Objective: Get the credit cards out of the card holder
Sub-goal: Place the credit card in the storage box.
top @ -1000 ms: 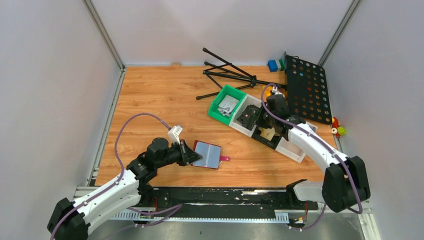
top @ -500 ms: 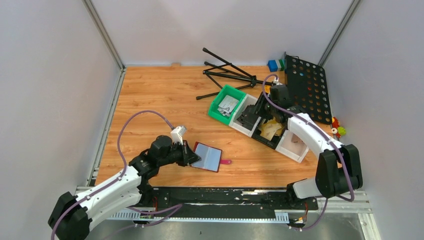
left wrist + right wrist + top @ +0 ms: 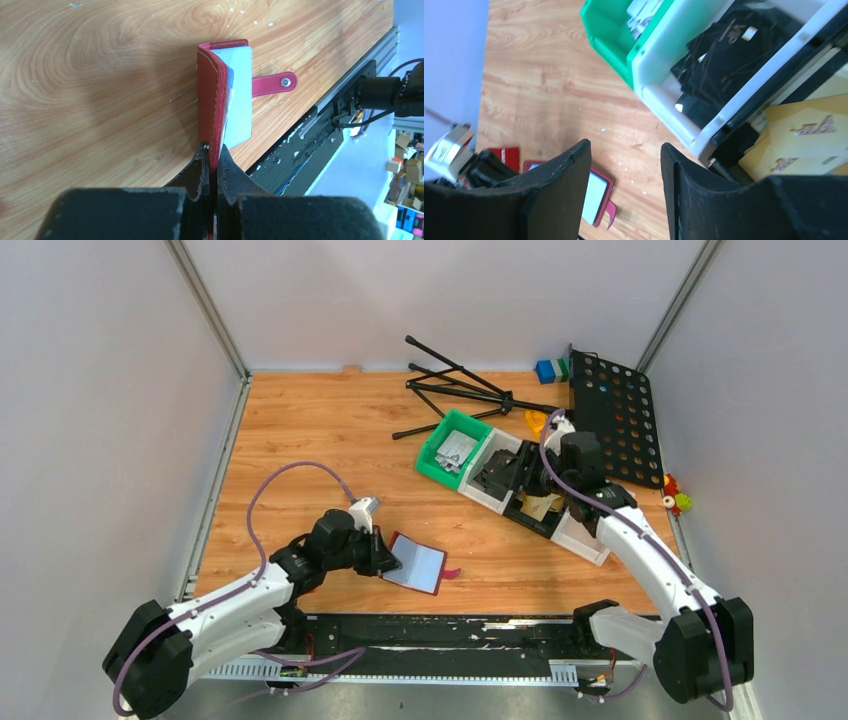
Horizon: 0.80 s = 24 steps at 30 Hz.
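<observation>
The dark-red card holder (image 3: pixel 420 567) lies open on the wood near the front edge, pale grey-blue inner face up and snap tab (image 3: pixel 274 83) pointing right. My left gripper (image 3: pixel 386 558) is shut on the holder's left flap (image 3: pixel 209 100), holding that flap upright. Whether credit cards sit in its pockets I cannot tell. My right gripper (image 3: pixel 532 483) hangs open above the row of bins with nothing between its fingers (image 3: pixel 559 185). Yellow cards (image 3: pixel 804 135) lie in the black bin (image 3: pixel 529 521), black cards (image 3: pixel 724 50) in a white bin (image 3: pixel 480 494).
A green bin (image 3: pixel 437 462) with silvery cards heads the row, and another white bin (image 3: pixel 585 537) ends it. Behind them lie a folded black tripod (image 3: pixel 455 390) and a black perforated panel (image 3: pixel 615 415). Blue and green blocks (image 3: pixel 550 370) sit at the back wall.
My right gripper has opened and drawn back from low over the black bin. My left gripper has shifted the card holder slightly toward the front edge.
</observation>
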{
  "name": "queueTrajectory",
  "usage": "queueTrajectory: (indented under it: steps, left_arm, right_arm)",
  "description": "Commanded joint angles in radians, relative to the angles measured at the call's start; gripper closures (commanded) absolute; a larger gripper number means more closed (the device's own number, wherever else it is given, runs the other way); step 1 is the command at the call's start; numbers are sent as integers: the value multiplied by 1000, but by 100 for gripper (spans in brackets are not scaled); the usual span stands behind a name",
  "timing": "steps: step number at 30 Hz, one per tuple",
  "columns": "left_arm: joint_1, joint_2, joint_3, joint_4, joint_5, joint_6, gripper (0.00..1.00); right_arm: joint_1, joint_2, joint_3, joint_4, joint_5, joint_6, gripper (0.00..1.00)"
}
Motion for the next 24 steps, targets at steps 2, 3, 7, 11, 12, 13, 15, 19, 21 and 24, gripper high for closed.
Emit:
queueTrajectory:
  steps: [2,3,7,11,12,13,15,19,21,24]
  left_arm:
    - [3,52,55,69,36,34,100]
    - [2,60,57,73,42,34,100]
    - [3,84,72,71,60,36,90]
    - [3,85,93,38,69,50,72]
    - [2,82,95,21,69,51,71]
    - [3,79,97,13,69,51,70]
    - [3,76,97,3,66,51,69]
    - [3,81,92,-4,67,50,70]
    - [3,79,91,-6,72,46,71]
    - [3,57,90,-6,75,35,71]
  right_arm:
    - [51,-118,-124,89,-167,30,46]
    - [76,-138,-148,98,-169,47,46]
    - [252,-188,-222,125,-106,117,46]
    - [434,-168,-262,207,-28,197,46]
    - [470,-151,-265,223,-13,213,46]
    - [502,-130,-265,238,-1,223,47]
    - [547,-89,-261,260,14,239,47]
    - [607,6,-260,285,45,271,50]
    - [626,45,-262,291,51,282,51]
    - [650,95,-264,331,67,296,54]
